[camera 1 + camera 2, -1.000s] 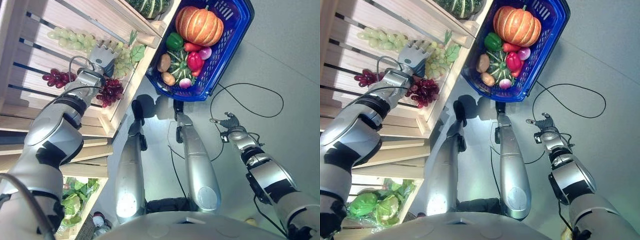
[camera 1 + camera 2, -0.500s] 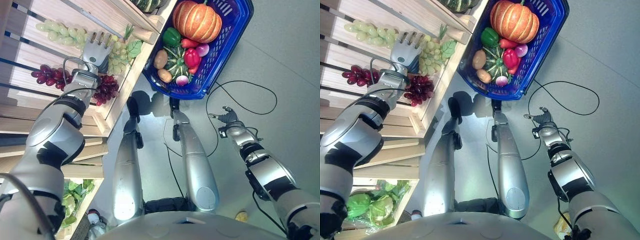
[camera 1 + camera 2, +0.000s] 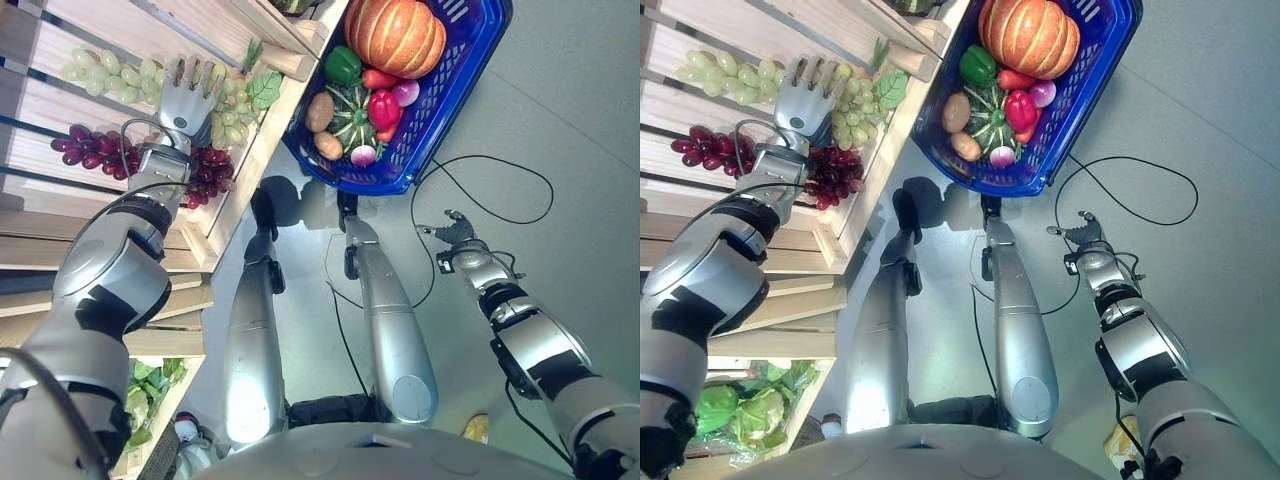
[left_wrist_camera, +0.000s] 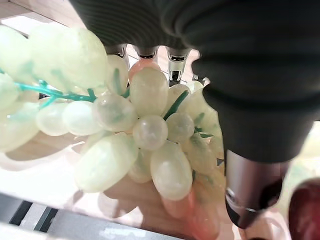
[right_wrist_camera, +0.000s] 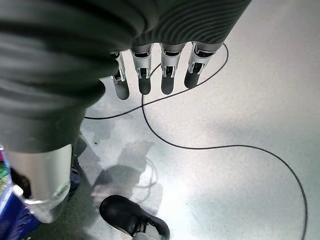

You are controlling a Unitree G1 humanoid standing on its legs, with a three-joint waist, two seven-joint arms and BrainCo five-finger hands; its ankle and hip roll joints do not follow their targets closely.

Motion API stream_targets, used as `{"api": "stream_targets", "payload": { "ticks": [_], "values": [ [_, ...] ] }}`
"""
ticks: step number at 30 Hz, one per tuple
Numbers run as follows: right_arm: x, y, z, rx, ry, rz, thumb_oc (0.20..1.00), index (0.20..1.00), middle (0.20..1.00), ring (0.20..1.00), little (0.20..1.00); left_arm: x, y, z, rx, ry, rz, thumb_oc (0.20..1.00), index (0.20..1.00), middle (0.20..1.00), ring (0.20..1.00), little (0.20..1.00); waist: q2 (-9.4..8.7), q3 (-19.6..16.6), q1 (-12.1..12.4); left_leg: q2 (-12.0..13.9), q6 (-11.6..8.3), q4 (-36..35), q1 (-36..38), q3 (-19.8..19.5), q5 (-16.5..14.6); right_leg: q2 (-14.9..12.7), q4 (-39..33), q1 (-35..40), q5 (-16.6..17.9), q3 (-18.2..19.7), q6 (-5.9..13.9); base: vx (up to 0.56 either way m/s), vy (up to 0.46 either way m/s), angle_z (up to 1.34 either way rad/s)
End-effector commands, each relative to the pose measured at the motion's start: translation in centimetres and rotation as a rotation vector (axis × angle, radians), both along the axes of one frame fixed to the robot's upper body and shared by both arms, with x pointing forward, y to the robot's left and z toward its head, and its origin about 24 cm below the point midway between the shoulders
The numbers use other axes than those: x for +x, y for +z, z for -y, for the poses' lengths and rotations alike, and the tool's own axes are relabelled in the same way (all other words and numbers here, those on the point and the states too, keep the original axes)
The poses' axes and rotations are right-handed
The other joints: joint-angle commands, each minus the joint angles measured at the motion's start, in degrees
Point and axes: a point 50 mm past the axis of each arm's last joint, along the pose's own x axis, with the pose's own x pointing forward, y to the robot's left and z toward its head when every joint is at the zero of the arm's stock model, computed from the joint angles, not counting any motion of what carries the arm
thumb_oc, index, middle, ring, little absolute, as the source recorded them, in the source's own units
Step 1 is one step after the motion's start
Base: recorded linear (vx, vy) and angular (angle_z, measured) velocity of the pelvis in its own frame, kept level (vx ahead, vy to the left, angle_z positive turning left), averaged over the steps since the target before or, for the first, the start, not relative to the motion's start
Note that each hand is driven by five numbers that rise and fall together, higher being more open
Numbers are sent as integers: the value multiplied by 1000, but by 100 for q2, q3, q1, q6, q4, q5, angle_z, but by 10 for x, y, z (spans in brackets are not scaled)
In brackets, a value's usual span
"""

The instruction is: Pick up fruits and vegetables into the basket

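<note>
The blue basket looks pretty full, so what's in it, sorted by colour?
Blue basket, what shows from above:
Orange: 1, pumpkin
Green: 2, pepper, striped squash
Red: 2, peppers
Pink-purple: 2, radishes
Brown: 2, potatoes
Total: 9

The silver-grey left arm reaches up and forward, its left hand (image 3: 187, 92) flat with fingers spread straight. The right hand (image 3: 452, 232) hangs low, fingers relaxed.

I'm seeing both eye views looking down from the head, sharing the crate (image 3: 250, 175) and basket (image 3: 455, 95). The left wrist view is pressing close on green grapes (image 4: 145, 135); the right wrist view is facing the floor (image 5: 250, 100).
</note>
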Motion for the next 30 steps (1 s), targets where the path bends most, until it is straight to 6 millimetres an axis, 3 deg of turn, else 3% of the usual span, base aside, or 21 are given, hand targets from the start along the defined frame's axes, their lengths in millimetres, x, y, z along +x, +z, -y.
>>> {"api": "stream_targets", "payload": {
  "ticks": [1,5,6,7,11,30],
  "values": [
    [-14,-11,15,-19,-40,-37,1000,1000,1000,1000,1000,-9,-13,-25,-10,144,-11,1000,1000,1000,1000,1000,-47,-176,153,-53,-161,351,-171,-181,-310,244,208,12,-160,-53,327,10,5,3],
    [-14,-11,15,-22,-38,-33,1000,1000,1000,1000,1000,-10,-11,-30,-2,171,8,1000,1000,1000,1000,1000,-57,-176,151,-51,-164,357,-217,-201,-302,255,207,-27,-153,-30,326,0,0,0],
    [-14,-11,15,-22,-38,-32,1000,1000,1000,1000,1000,-10,-11,-30,-3,173,10,953,953,953,953,953,-58,-176,150,-52,-164,357,-221,-203,-302,256,208,-31,-152,-28,327,0,0,0],
    [-14,-11,15,-21,-37,-32,1000,1000,1000,1000,1000,-11,-12,-32,-3,185,15,853,853,853,853,853,-66,-176,154,-57,-164,345,-221,-213,-297,259,199,-34,-143,-27,328,0,0,0],
    [-14,-11,15,-20,-38,-28,1000,1000,1000,1000,1000,-11,-10,-34,0,206,23,200,200,200,200,200,-69,-176,161,-61,-163,341,-248,-222,-291,252,187,-54,-133,-28,331,0,0,0],
    [-11,-8,14,-17,-39,-16,1000,1000,1000,1000,1000,-15,-22,-43,-86,286,-33,200,200,200,200,200,-92,-176,183,-74,-176,256,-227,-233,-262,239,62,-25,-72,-49,336,0,0,0]
  ]
}}
